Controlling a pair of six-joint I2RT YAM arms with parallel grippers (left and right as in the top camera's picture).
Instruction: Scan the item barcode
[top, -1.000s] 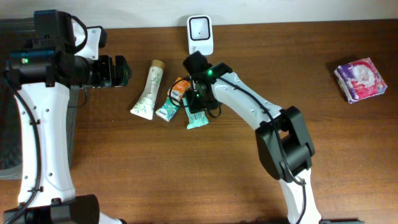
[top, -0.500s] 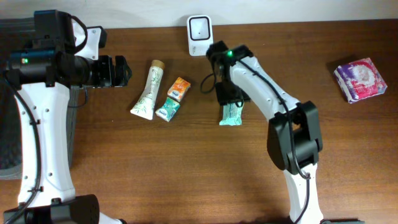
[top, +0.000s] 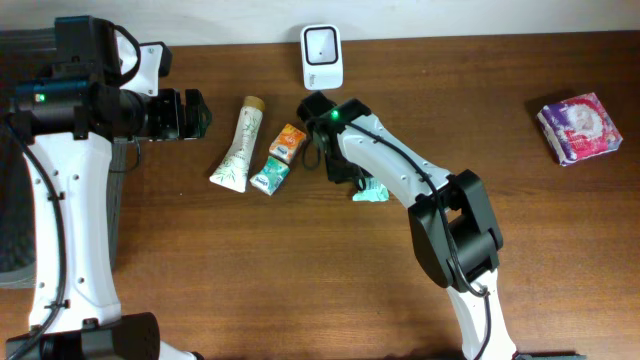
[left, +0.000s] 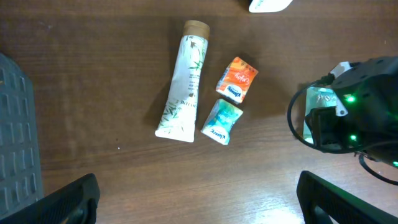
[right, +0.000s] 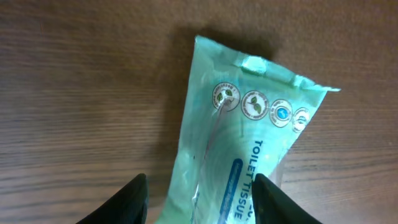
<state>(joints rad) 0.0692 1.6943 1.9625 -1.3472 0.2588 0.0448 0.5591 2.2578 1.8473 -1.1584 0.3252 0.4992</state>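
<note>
A pale green toilet tissue pack (right: 249, 143) lies flat on the wooden table, right of centre in the overhead view (top: 372, 191). My right gripper (right: 202, 199) stands open astride its near end. Bare wood shows between the left finger and the pack, and the right finger (right: 273, 202) sits at its edge. From above, that gripper (top: 345, 172) covers part of the pack. The white scanner (top: 322, 55) stands at the back edge, apart from the pack. My left gripper (left: 199, 205) hangs wide open above the table at the far left (top: 190, 113), holding nothing. No barcode shows.
A white tube (top: 238, 145), a small orange pack (top: 290, 142) and a small teal pack (top: 270, 177) lie left of the right arm. A pink packet (top: 580, 128) sits far right. A grey bin (left: 18, 143) stands at the left edge.
The right arm carried the green pack to the right, then swung its wrist back left; the pack now lies on the table. The left arm has not moved.
</note>
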